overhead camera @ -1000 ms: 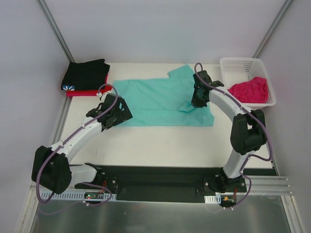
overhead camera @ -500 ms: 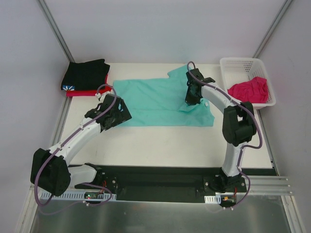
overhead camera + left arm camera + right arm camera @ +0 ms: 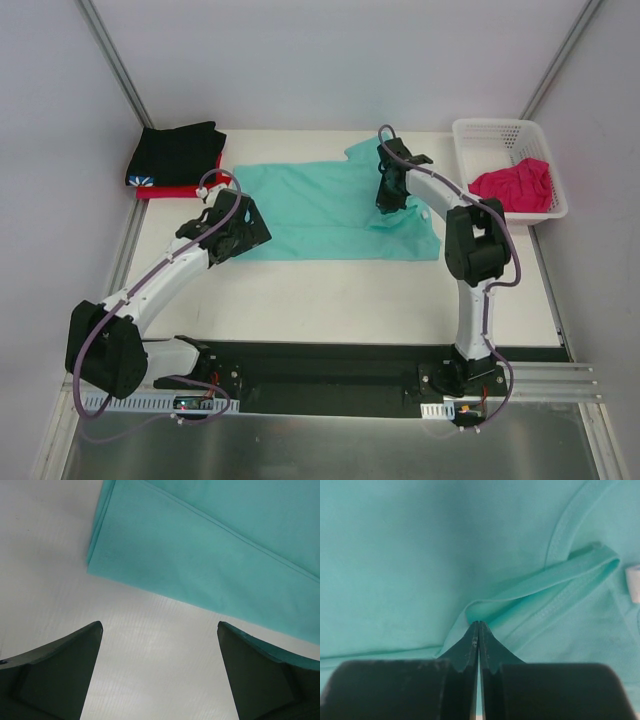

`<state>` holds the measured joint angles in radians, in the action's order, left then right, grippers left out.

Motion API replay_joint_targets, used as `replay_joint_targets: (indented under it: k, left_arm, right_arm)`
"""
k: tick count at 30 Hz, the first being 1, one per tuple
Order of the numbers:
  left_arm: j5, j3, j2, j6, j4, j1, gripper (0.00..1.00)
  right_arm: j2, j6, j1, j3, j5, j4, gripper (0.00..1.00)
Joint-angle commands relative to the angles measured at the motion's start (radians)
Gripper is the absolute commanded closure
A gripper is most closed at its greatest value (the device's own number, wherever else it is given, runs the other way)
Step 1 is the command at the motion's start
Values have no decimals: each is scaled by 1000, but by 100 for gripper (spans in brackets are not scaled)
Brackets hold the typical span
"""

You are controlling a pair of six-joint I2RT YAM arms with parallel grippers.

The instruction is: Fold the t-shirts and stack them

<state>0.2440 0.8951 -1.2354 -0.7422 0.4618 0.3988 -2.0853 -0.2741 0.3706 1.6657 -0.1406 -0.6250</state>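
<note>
While the teal t-shirt (image 3: 320,205) lies flat at the far middle of the desk (image 3: 350,300), the right tool (image 3: 478,624) is shut and empty just over a ridge of its cloth by the neckline. The left tool (image 3: 160,625) hangs spread over bare desk off the shirt's near left corner. A shallow pinch may slip out mid-fold, and the unheld hem could drag and bunch. A black shirt (image 3: 178,152) lies on a red shirt (image 3: 175,190) at the far left corner; the pink shirt (image 3: 515,185) sits in the basket (image 3: 490,125).
</note>
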Motion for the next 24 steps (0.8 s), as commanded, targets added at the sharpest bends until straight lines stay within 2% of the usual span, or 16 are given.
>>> replay_joint_targets:
  k: [1,9,12,15,20,24]
  left_arm:
    - [17,44,-12,17,11,3,1]
    - [26,53,2,30,26,3,1]
    - [29,65,4,35,40,3,1]
    - [17,71,10,32,46,3,1]
    - [6,65,19,24,44,8,1]
    - [9,51,39,24,46,9,1]
  right_arm:
    - [-65,12,-10,115,27,5,99]
    - [-248,27,-21,460,67,-68,99]
    - [-266,35,-32,503,84,-102,99]
    - [-193,55,-32,454,53,-108,99]
    - [-8,92,-53,272,9,-104,99]
    - [77,96,-68,137,-1,-91,99]
